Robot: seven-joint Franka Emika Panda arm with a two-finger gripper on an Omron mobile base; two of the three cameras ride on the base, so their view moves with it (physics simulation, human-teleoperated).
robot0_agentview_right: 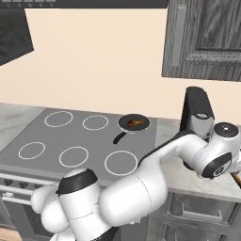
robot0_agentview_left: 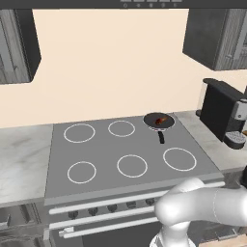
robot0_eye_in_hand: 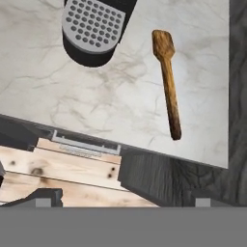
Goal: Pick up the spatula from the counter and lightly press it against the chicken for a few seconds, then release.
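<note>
A brown wooden spatula (robot0_eye_in_hand: 167, 79) lies flat on the marble counter (robot0_eye_in_hand: 87, 96), blade end toward the top of the hand view, with its handle reaching near the counter's front edge. My gripper (robot0_eye_in_hand: 123, 198) hovers above and in front of that edge, open, its dark fingertips (robot0_eye_in_hand: 48, 197) wide apart with nothing between them. In the right base view a bit of the spatula (robot0_agentview_right: 234, 178) shows past my wrist. The chicken (robot0_agentview_left: 163, 119) (robot0_agentview_right: 135, 123) sits in a small black pan (robot0_agentview_left: 158, 122) (robot0_agentview_right: 133, 124) on the stove's back right burner, far from the gripper.
A black coffee machine (robot0_agentview_left: 219, 112) (robot0_agentview_right: 196, 115) stands on the counter right of the stove (robot0_agentview_left: 125, 147); its round drip tray (robot0_eye_in_hand: 92, 23) lies close to the spatula's left. Drawer fronts (robot0_eye_in_hand: 82, 144) sit under the counter edge. Dark wall cabinets (robot0_agentview_right: 207, 37) hang above.
</note>
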